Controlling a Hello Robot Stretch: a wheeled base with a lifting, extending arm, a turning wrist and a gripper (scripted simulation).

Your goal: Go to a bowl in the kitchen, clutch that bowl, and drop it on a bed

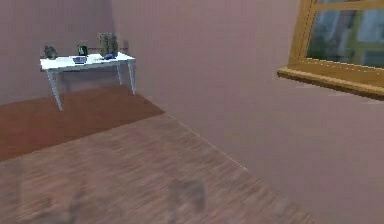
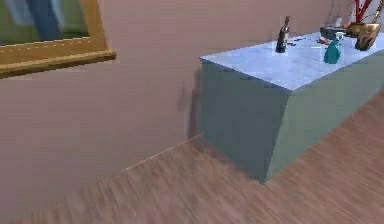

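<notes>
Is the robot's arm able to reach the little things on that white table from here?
Probably not. The white table stands in the far corner ahead, with a stretch of bare floor before it; the robot would likely have to drive closer.

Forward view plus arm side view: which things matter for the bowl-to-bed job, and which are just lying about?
Job:
- small bluish thing on the white table; possibly a bowl, too small to tell

Lying about:
- brown boxy thing on that table
- window
- teal counter
- dark bottle and teal vessel on it
</notes>
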